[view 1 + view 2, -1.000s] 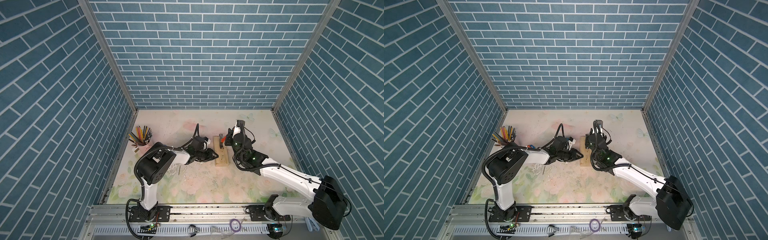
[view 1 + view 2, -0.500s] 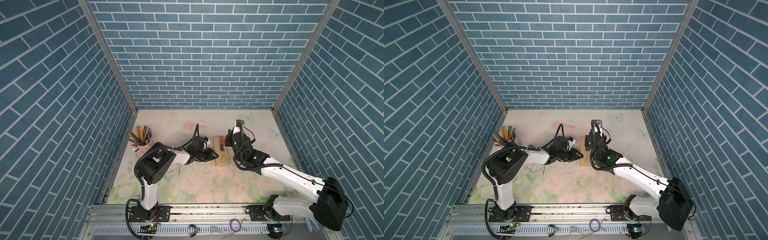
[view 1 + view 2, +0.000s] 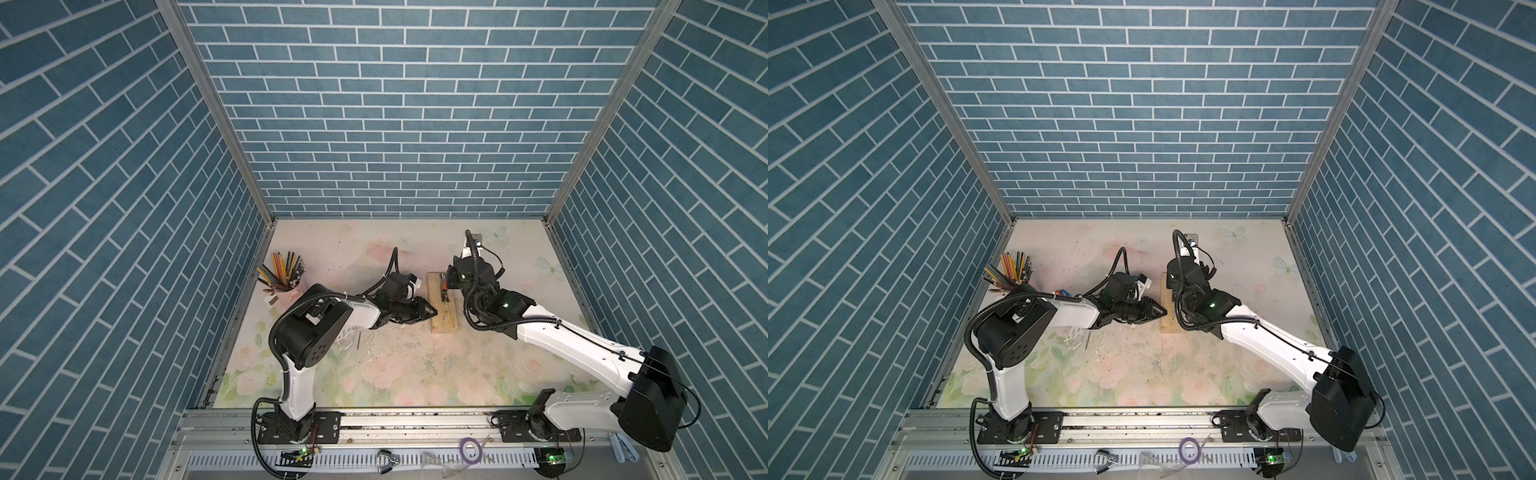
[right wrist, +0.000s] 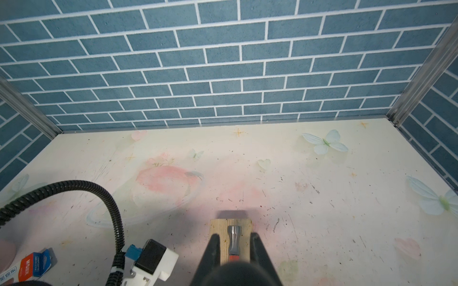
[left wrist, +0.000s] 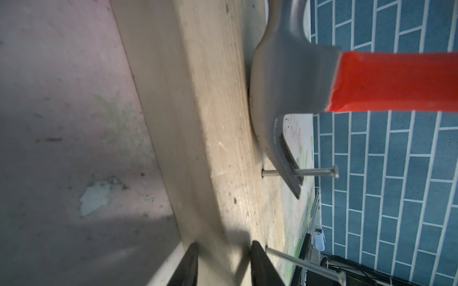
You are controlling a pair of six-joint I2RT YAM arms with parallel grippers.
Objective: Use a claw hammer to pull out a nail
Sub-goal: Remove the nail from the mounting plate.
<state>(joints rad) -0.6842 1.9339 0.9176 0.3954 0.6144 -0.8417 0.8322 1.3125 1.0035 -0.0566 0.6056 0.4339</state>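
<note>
Presently claw hammer (image 5: 292,81) hooks nail (image 5: 318,171) (shank proud of wooden block (image 5: 210,111)); right jaws pinch handle, left jaws clamp block. Next, judged: lever handle back.

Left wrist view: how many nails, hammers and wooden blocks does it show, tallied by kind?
Nails: 2 (nail in the claw, free nail), both standing in the block
Claw hammer: 1, the claw hammer
Wooden block: 1, the wooden block
Total: 4

Pink cup of coloured pencils (image 3: 284,277) on a floral tabletop (image 3: 415,374)
</note>
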